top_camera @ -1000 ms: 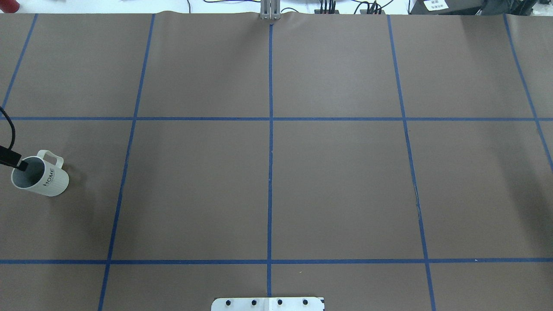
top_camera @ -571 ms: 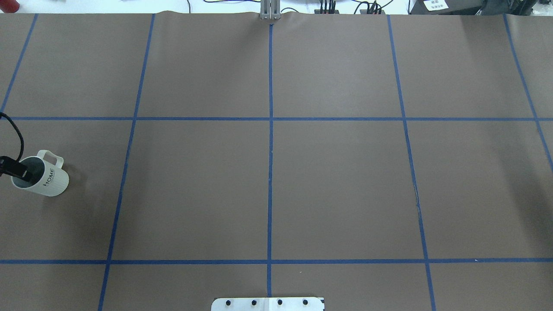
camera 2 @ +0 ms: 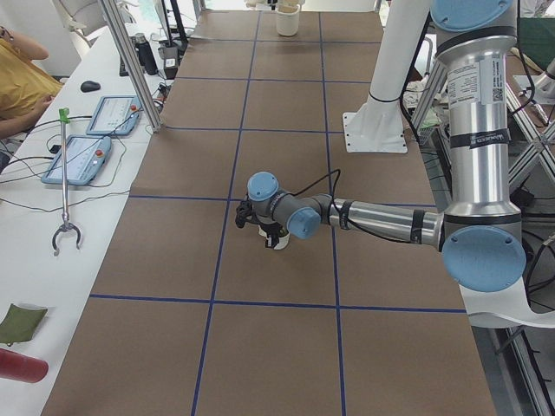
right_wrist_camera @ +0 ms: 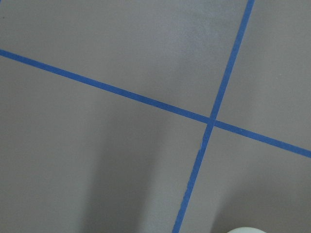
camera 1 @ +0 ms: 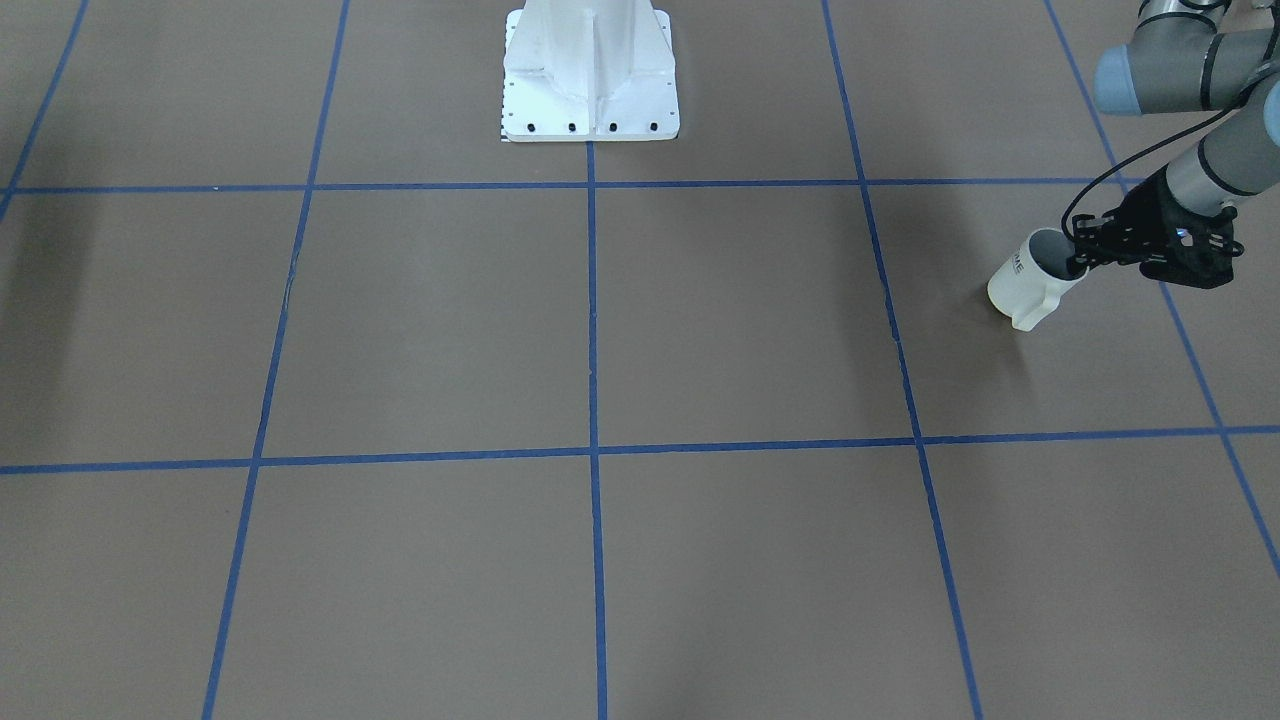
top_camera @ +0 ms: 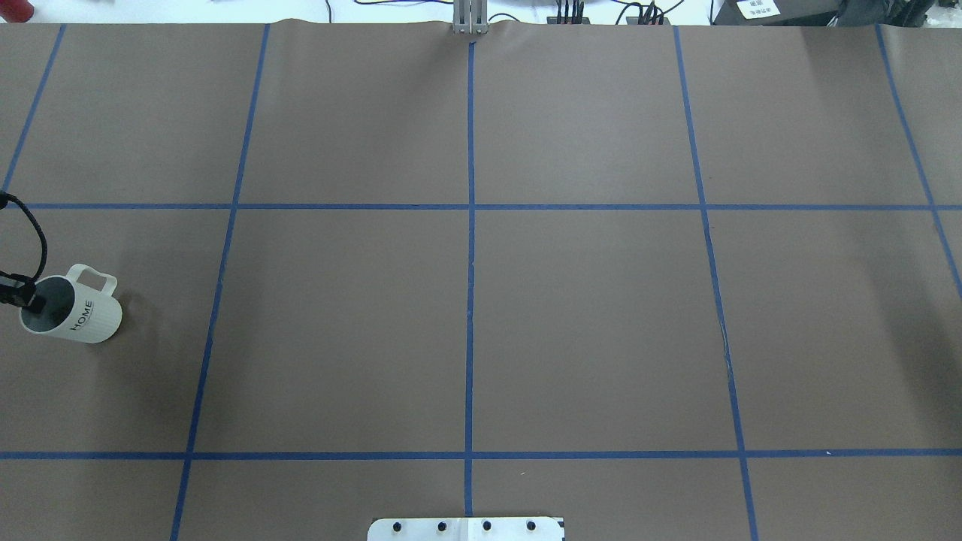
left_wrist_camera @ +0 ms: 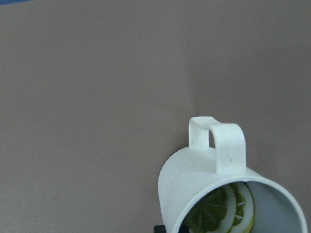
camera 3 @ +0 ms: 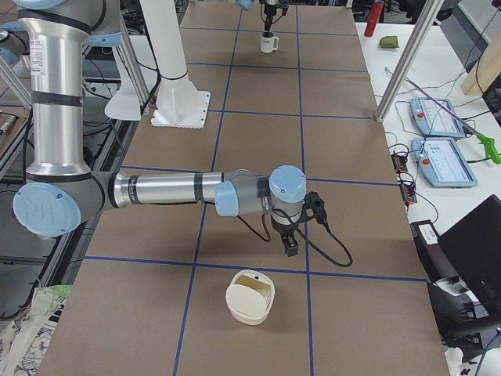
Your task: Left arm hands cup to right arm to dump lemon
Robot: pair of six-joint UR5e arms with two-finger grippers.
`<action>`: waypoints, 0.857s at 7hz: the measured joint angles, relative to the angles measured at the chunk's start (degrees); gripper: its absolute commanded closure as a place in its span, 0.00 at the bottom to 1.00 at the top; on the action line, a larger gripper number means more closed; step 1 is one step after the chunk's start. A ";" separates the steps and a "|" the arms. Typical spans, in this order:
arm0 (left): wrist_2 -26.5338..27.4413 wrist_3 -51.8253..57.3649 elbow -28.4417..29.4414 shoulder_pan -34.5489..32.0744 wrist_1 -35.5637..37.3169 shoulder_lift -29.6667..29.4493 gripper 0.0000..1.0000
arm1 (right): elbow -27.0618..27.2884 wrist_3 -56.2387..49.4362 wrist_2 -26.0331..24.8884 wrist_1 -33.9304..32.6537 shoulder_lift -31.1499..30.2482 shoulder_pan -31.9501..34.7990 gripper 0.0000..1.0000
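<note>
Off-white with HOME lettered on its side, the cup (top_camera: pixel 79 315) is at the far left end of the brown tabletop (top_camera: pixel 601 338). Its handle points away from the robot, and lemon slices (left_wrist_camera: pixel 221 211) lie inside. I see the left tool (camera 1: pixel 1078 265) clenched on the cup's rim, one finger down in the mouth. The right tool (camera 3: pixel 291 249) hangs well apart, over the tabletop near a cream container (camera 3: pixel 250 296). Whether it is released or clenched I cannot tell.

A cream tub (camera 3: pixel 250 296) stands on the blue-taped table (top_camera: pixel 586 323); a red bottle (camera 2: pixel 16 366) lies on the side bench (camera 2: pixel 35 251).
</note>
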 measured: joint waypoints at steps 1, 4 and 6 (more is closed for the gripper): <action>-0.15 -9.16 -1.80 -0.04 2.58 -3.45 1.00 | 0.09 0.02 0.34 0.00 0.05 0.00 0.00; -0.27 -27.41 -5.33 0.85 16.27 -18.96 1.00 | 0.45 0.95 2.97 1.30 0.47 -0.47 0.00; 1.46 -42.55 -5.03 6.32 18.51 -28.97 1.00 | 0.08 9.13 3.40 13.47 1.05 -5.39 0.01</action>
